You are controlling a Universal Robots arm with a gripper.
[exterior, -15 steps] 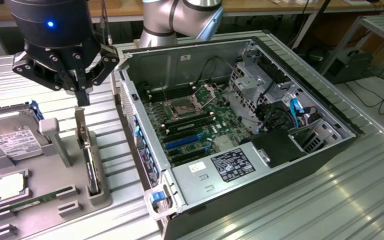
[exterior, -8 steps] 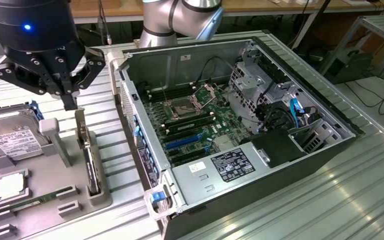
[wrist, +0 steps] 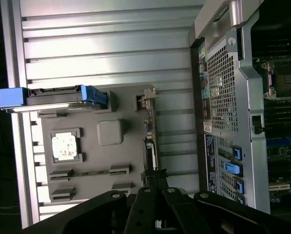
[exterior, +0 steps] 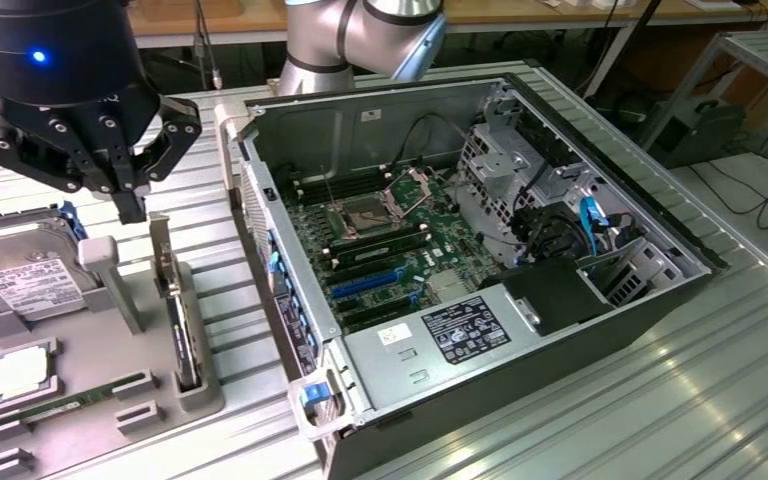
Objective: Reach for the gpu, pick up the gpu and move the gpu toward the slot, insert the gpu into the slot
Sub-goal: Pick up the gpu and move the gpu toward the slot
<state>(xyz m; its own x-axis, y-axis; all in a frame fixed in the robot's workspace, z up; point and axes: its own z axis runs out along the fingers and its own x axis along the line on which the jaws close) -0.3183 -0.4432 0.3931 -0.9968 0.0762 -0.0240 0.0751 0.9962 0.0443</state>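
The gpu [exterior: 177,310] is a thin dark card standing on edge in a grey holder tray [exterior: 104,390], its silver bracket at the far end. From the wrist camera, the gpu [wrist: 150,141] appears edge-on, straight ahead of the fingers. My gripper [exterior: 129,208] hangs above the card's far end, apart from it, shut and holding nothing. In the wrist view the gripper [wrist: 155,197] has its black fingers pressed together. The open computer case [exterior: 624,215] lies to the exterior view's right, with blue slots [exterior: 364,287] on its motherboard.
On the tray are a silver hard drive [exterior: 24,275] with a white label, a processor chip [exterior: 20,372] and a green memory stick [exterior: 57,408]. The case's perforated rear wall [wrist: 223,97] stands close beside the tray. Everything rests on a ribbed metal table [exterior: 624,400].
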